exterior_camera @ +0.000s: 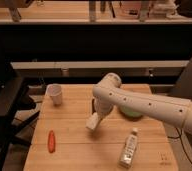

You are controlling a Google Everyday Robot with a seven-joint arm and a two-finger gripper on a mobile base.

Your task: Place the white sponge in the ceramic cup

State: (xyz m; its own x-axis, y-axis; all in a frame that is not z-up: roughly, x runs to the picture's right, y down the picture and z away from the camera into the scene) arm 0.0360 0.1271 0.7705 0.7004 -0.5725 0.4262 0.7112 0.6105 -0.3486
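Note:
The white sponge (92, 122) hangs tilted from my gripper (97, 115), which is shut on it just above the wooden table (74, 125), near its middle. The ceramic cup (54, 94) stands upright at the table's back left, well to the left of and behind the gripper. My white arm (149, 106) reaches in from the right.
A green bowl (132, 112) sits behind the arm at the right, partly hidden. A white tube lies at the front right. An orange-red carrot-like thing (51, 141) lies at the front left. A dark chair (6, 115) stands left of the table.

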